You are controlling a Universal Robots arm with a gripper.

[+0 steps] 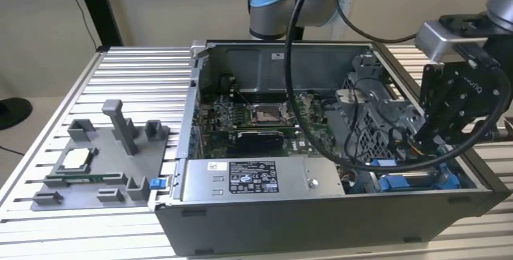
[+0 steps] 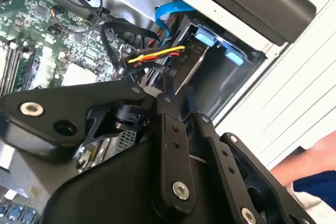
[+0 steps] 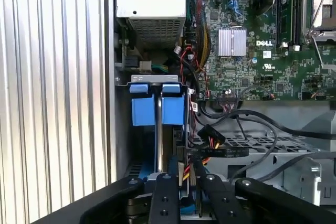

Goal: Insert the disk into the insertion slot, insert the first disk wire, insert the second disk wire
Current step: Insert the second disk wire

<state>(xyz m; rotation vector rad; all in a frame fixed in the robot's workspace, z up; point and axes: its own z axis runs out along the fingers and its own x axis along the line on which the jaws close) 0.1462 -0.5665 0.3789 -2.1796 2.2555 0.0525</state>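
Disk (image 3: 157,129) sits in insertion slot (image 3: 173,85); wire step now. Claw (image 3: 181,182) pinching power wire plug (image 3: 202,153) at disk's end; needs aligning w/ socket.

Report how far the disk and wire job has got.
Apparently done: the disk sits inside the insertion slot, with blue tabs at its end. In hand: the gripper is at the disk's edge, beside the yellow-and-red wire bundle. Left: neither wire can be seen plugged in, so both wire steps count as open.
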